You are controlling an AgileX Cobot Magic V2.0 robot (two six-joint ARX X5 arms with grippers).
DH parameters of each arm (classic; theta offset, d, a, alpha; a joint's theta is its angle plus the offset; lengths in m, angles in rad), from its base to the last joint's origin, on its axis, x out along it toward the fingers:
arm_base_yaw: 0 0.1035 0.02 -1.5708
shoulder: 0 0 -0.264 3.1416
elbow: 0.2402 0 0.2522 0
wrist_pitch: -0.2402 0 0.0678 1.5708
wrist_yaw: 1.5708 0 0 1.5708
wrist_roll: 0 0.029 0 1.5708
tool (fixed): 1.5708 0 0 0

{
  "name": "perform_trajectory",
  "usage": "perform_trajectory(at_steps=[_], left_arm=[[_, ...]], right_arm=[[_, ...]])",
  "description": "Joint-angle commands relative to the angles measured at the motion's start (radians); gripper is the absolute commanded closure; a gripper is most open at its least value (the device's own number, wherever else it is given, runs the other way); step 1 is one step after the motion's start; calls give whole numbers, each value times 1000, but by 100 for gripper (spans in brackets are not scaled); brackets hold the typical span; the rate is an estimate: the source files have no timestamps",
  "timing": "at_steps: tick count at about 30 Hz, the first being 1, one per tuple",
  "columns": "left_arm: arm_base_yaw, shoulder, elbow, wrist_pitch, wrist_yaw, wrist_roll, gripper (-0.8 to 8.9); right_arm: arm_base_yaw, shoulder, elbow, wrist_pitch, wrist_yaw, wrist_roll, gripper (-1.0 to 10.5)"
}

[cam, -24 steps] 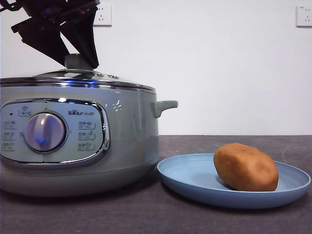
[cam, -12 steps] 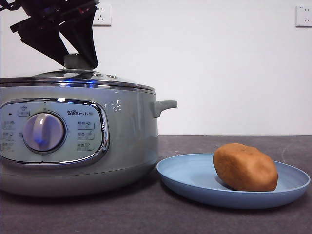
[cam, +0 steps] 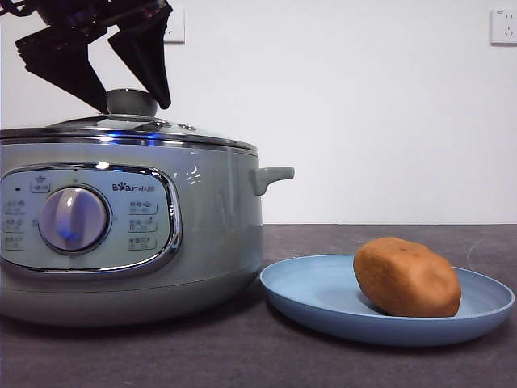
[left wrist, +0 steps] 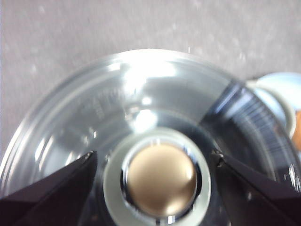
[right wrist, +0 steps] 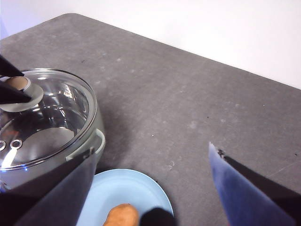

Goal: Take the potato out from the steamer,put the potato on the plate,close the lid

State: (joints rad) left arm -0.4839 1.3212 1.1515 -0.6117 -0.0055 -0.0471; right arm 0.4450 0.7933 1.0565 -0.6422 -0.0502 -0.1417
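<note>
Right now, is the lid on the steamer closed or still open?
Closed. The lid sits flat on the steamer, its chrome rim meeting the pot's rim all round. The left gripper is open around the knob.

We are looking at a staged test bench, likely a lab, rather than a lived-in kitchen. A dark grey table [cam: 388, 368] is standing against a bare white wall [cam: 363, 105] bearing two wall sockets [cam: 504, 26]. Kitchen items are sitting on it as props: a steamer [cam: 202, 234] and a light-blue plate [cam: 315, 295]. Black robot jaws are hanging over the steamer.
</note>
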Motion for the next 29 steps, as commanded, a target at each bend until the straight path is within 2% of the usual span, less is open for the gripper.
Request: perform_trajectory(at_steps=[1, 9, 16, 20, 23, 24, 25, 27, 28, 29], left_arm=[[-1, -14, -2, 28, 0, -9, 404], [-1, -113, 71, 35, -19, -8, 404], [-1, -282, 128, 34, -19, -11, 404], [-1, -385, 128, -20, -47, -14, 405], [-1, -449, 128, -72, -84, -13, 413], [-1, -465, 128, -90, -91, -13, 444], [-1, -477, 128, -109, -93, -13, 522], [-1, -498, 128, -144, -93, -4, 733], [-1, -507, 128, -162, -93, 0, 847], [-1, -511, 128, -175, -93, 0, 817]], right_arm=[[0, -2, 1, 6, -1, 11, 540], [0, -2, 1, 6, -3, 11, 540], [1, -2, 1, 6, -3, 11, 541], [1, -2, 2, 6, -4, 11, 545], [1, -2, 2, 6, -4, 15, 652], [1, -2, 2, 6, -4, 15, 714], [2, -2, 1, 6, -4, 15, 786], [2, -2, 1, 6, -5, 15, 940], [2, -2, 2, 6, -5, 15, 962], [2, -2, 2, 6, -5, 18, 955]])
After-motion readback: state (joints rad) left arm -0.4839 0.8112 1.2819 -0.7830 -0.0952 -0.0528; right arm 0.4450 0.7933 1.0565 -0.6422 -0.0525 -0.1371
